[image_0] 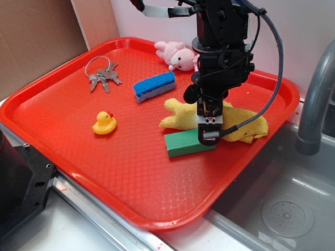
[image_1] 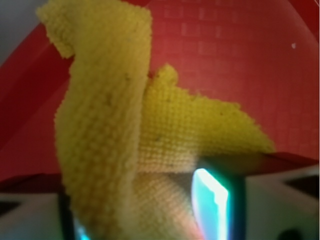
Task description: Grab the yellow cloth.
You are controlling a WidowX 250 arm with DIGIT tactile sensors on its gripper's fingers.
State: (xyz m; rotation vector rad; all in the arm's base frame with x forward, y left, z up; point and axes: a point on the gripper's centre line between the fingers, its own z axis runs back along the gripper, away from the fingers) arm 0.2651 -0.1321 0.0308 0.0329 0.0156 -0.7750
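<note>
Overhead, fingers point(image_0: 209, 127) apparently pinch the yellow cloth point(image_0: 243, 123) on a red tray point(image_0: 78, 141) beside a steel sink point(image_0: 282, 204).

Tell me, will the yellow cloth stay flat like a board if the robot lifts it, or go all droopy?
Probably droopy. The yellow cloth already lies crumpled and folded on the red tray, so it looks soft, not stiff. Its nubby weave, clear in the wrist view, should give the hand decent grip, so slipping seems unlikely. It probably weighs little, and loose corners would likely dangle.
</note>
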